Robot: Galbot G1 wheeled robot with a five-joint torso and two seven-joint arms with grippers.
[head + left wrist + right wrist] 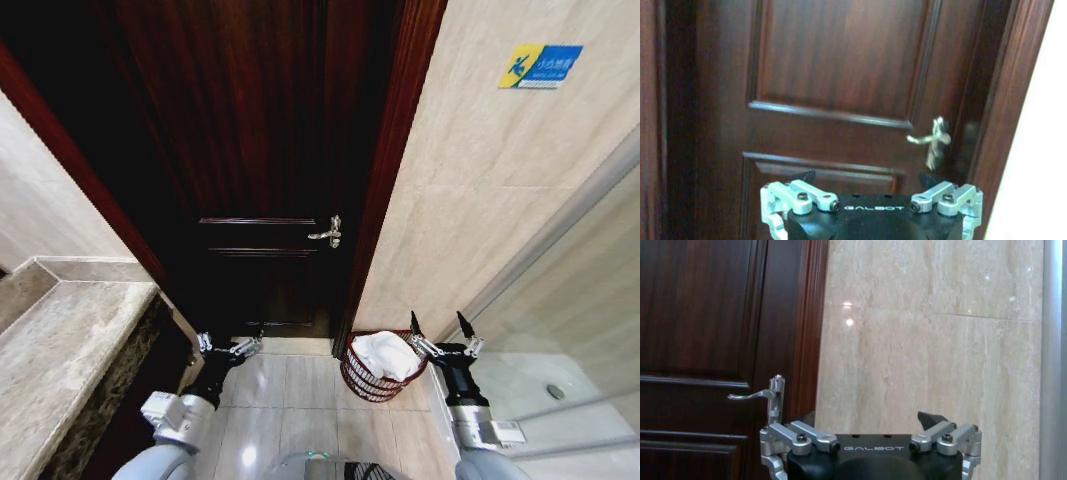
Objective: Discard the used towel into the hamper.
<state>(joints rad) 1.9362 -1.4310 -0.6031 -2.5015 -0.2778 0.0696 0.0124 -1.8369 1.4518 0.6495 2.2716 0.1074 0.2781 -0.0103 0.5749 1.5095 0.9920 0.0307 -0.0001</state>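
Observation:
The hamper (372, 381), a small dark-red wire basket, stands on the floor by the door frame at the foot of the marble wall. A white towel (385, 354) lies bunched inside it, rising above the rim. My right gripper (440, 325) is raised just right of the hamper, open and empty, its fingers spread wide. My left gripper (229, 346) is held up to the left, in front of the door, also open with nothing in it. Each wrist view shows its own gripper, left (867, 179) and right (870, 417), with the fingers apart.
A dark wooden door (255, 150) with a silver handle (328, 233) is straight ahead. A marble counter (60, 350) runs along the left. The beige wall (480, 200) and a glass shower screen (570, 300) close the right side. Tiled floor (290, 400) lies between the arms.

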